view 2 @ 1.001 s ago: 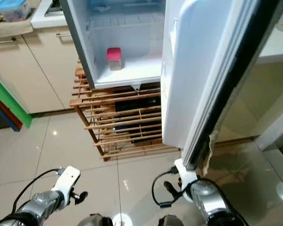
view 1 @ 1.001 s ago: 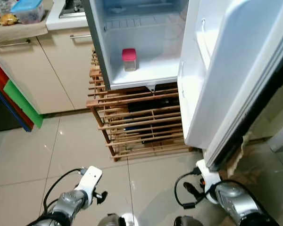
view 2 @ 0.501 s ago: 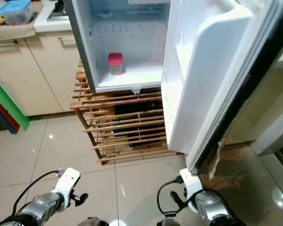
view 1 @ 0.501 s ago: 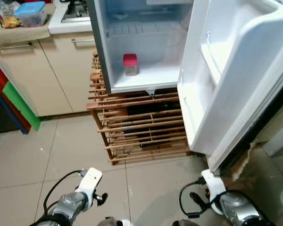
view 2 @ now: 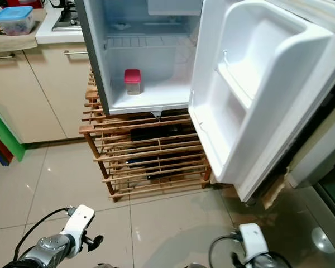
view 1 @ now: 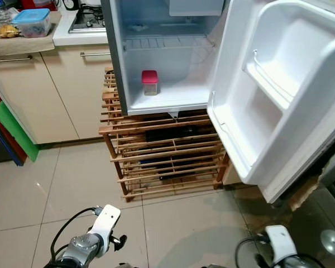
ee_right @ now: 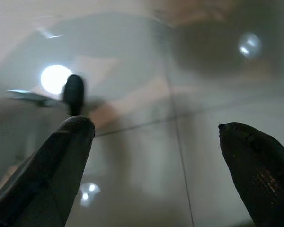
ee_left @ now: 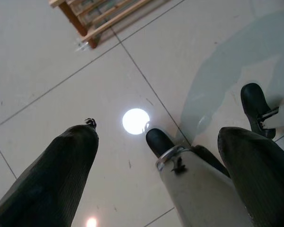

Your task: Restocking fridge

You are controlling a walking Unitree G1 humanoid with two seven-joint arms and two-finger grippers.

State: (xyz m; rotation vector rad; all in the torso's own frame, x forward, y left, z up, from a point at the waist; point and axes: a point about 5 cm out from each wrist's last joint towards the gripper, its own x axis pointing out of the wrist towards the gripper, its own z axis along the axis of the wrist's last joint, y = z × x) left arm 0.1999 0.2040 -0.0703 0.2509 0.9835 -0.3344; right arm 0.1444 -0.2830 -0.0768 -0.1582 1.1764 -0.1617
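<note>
Left eye view: white fridge (view 1: 173, 56) door wide open; both arms' jaws spread, holding nothing.

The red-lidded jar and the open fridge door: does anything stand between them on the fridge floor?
No. In the left eye view, the white fridge floor is bare between the red-lidded jar and the open door.

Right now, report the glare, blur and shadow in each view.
Left eye view: sharp, the fridge interior evenly lit, the jar crisp. Left wrist view: a round lamp glare on the floor tiles, a grey shadow to one side, the left gripper fingers in focus. Right wrist view: soft and blurred, glare spots on the floor, the right gripper fingers dark.
</note>
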